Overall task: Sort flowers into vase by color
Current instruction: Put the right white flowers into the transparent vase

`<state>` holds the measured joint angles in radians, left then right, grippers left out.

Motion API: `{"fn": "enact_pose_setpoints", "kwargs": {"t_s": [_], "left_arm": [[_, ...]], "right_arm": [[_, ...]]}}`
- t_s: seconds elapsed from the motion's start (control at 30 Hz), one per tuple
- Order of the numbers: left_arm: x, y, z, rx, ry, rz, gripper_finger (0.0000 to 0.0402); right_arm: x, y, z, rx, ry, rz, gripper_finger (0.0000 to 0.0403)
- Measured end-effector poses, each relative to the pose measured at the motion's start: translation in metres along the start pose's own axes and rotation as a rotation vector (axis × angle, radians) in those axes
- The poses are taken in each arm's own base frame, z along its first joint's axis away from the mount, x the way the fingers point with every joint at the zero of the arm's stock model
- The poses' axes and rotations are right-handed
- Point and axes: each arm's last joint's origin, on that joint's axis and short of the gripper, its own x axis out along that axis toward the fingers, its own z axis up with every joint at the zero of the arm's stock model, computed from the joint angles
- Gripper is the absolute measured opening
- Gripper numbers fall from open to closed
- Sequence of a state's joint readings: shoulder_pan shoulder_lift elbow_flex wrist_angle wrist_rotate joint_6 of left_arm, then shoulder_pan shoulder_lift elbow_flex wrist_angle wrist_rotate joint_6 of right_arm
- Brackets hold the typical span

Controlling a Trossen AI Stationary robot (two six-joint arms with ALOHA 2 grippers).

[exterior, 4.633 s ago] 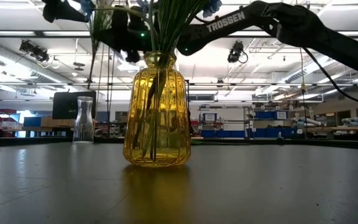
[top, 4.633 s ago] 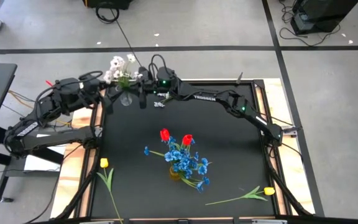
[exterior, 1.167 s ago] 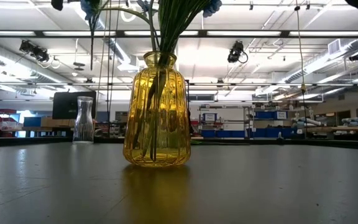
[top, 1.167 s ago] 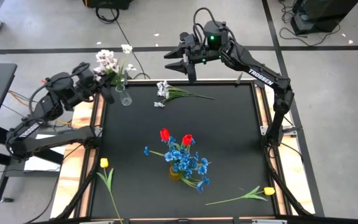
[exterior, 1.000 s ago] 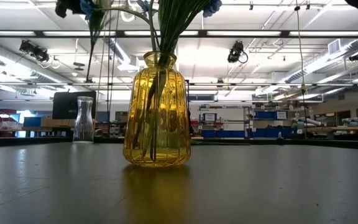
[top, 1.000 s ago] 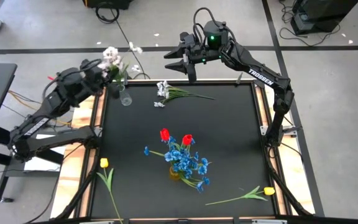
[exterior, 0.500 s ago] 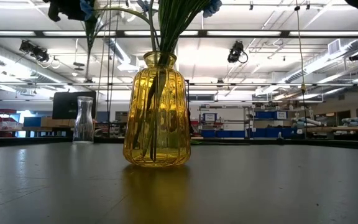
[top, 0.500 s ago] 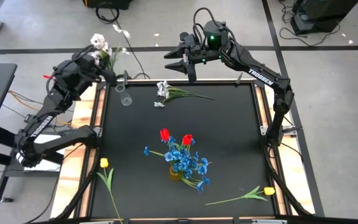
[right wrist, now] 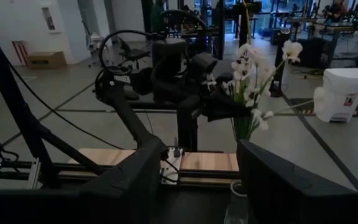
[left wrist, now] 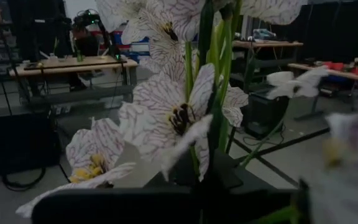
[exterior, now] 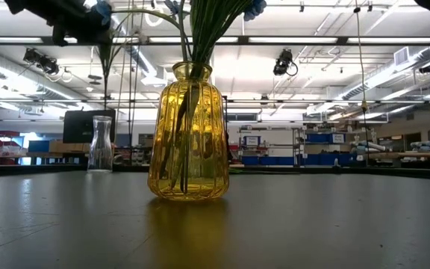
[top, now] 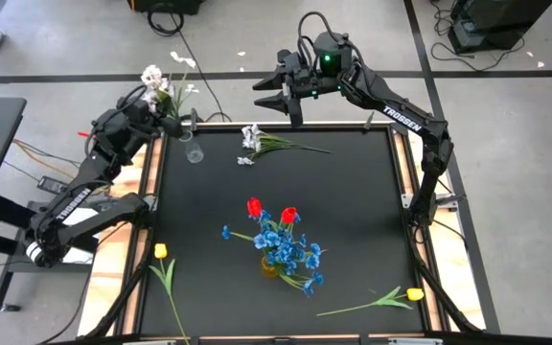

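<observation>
My left gripper [top: 168, 108] is shut on a bunch of white flowers [top: 155, 76] at the table's far left corner, above a small clear vase [top: 194, 151]. A second white spray [top: 256, 141] lies flat on the black mat. A yellow vase [exterior: 189, 134] at mid-table holds blue flowers [top: 290, 254] and two red tulips [top: 254, 206]. One yellow tulip [top: 161, 252] lies near the left edge, another [top: 415, 293] at the near right. My right gripper [top: 281, 96] hovers open, high over the far edge. My left gripper pinches the green stems [left wrist: 207, 149] of the white flowers between its two fingers, just below the blossoms. The fingers lie level, across the stems. The bunch stands upright with blossoms above and stems [exterior: 104, 69] hanging below, over the clear vase; whether they reach into it I cannot tell.
The black mat [top: 353, 211] has free room on its right half and along the near edge. Wooden strips [top: 123, 259] border the mat on both sides. Cables [top: 185, 43] run across the floor beyond the far edge.
My left gripper, now shut on the white bunch, has swung toward the table's far left corner and sunk a little, turning as it went. The blossoms have shifted left with it. My right gripper has risen, moved to the right and opened.
</observation>
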<state>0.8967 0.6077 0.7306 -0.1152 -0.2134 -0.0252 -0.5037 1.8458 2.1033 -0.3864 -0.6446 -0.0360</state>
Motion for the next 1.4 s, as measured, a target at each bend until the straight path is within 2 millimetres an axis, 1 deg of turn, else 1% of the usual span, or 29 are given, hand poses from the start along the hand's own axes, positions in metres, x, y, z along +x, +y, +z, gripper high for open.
{"fn": "enact_pose_setpoints", "kwargs": {"t_s": [0.27,0.43,0.5,0.57,0.7,0.83,1.0,1.27,1.4], "left_arm": [[0.000,0.004,-0.007,0.019,0.032,0.043,0.0009],[0.005,0.007,-0.029,0.004,0.024,0.069,0.0009],[0.005,0.007,-0.031,-0.010,-0.005,0.068,0.0009],[0.004,0.007,-0.036,-0.012,0.008,0.070,0.0009],[0.005,0.007,-0.039,-0.015,0.035,0.074,0.0015],[0.004,0.007,-0.042,-0.007,0.059,0.083,0.0030],[0.004,0.007,-0.047,-0.084,0.107,0.092,0.0070],[0.008,0.008,-0.059,-0.128,0.218,0.132,0.0172],[0.008,0.008,-0.060,-0.118,0.225,0.147,0.0216]], "right_arm": [[0.000,0.000,0.000,0.000,0.000,0.000,0.0220],[0.000,0.000,0.000,0.000,0.000,0.000,0.0220],[0.000,0.000,0.000,0.000,0.000,0.000,0.0220],[0.000,0.000,0.000,-0.001,-0.002,0.000,0.0220],[0.000,0.000,0.000,-0.002,-0.003,0.000,0.0220],[0.000,0.000,0.000,-0.003,-0.004,0.000,0.0220],[0.000,0.000,0.000,-0.004,-0.005,0.000,0.0220],[0.000,0.000,0.000,-0.004,-0.005,0.000,0.0220],[0.000,0.000,0.000,-0.004,-0.005,0.000,0.0220]]}}
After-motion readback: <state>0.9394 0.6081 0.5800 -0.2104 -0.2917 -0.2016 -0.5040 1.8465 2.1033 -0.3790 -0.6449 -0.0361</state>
